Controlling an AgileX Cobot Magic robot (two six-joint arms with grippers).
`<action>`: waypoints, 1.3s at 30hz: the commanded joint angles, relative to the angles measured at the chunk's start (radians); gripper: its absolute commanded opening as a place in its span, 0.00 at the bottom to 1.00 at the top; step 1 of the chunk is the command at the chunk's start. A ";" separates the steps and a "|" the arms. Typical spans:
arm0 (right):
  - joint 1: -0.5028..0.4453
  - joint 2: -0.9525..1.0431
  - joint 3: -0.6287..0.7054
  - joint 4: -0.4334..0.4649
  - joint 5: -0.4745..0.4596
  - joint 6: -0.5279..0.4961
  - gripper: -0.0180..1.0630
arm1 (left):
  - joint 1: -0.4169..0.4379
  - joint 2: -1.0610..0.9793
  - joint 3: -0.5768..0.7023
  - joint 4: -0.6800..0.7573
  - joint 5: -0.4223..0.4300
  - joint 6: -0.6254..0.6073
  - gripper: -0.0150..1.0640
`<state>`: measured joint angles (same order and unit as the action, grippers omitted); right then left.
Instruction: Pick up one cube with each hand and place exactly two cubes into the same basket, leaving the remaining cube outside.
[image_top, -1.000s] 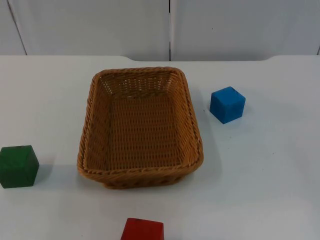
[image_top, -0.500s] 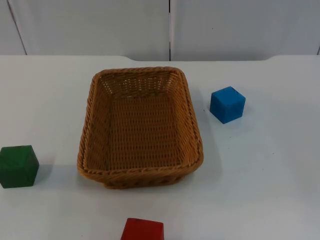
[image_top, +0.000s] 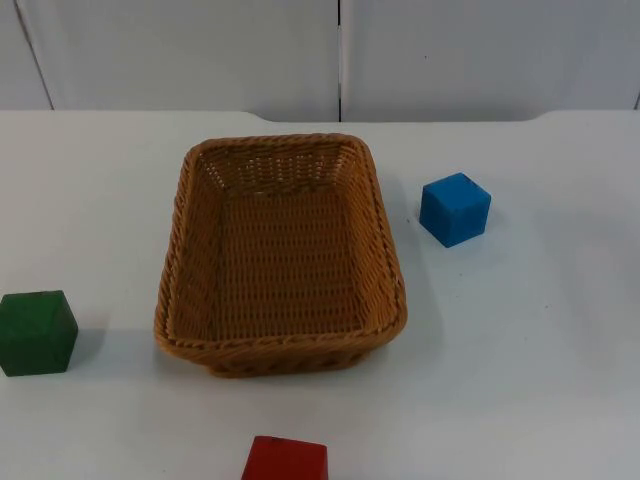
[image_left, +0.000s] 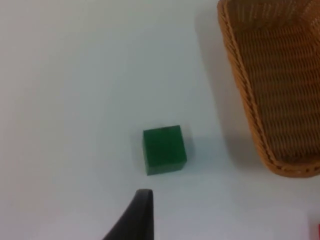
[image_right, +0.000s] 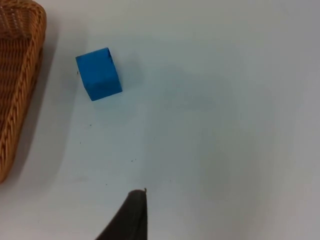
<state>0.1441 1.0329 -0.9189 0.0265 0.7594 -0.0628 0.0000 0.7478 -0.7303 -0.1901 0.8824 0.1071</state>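
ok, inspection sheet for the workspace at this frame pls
Surface: white table, a few small dark specks.
Job's things: wicker basket empty; blue cube at its right, green cube at its left, red cube in front, all on the table.
Clutter: nothing seen.
Grippers: left fingertip above the table near the green cube; right fingertip above the table, well away from the blue cube.
Cables: nothing seen.
Surroundings: grey partition wall behind.
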 joint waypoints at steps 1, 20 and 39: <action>-0.004 0.031 -0.009 0.004 -0.031 -0.009 0.99 | 0.002 0.037 -0.007 -0.055 -0.005 0.039 0.99; 0.052 0.344 -0.196 0.012 -0.038 -0.041 0.99 | 0.002 0.228 -0.007 -0.106 -0.093 0.090 0.99; 0.182 0.723 -0.505 0.010 0.014 -0.169 0.99 | 0.002 0.424 -0.007 -0.135 -0.150 0.106 0.99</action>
<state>0.3194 1.7483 -1.4124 0.0339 0.7655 -0.2183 0.0000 1.1695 -0.7323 -0.3083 0.7426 0.2096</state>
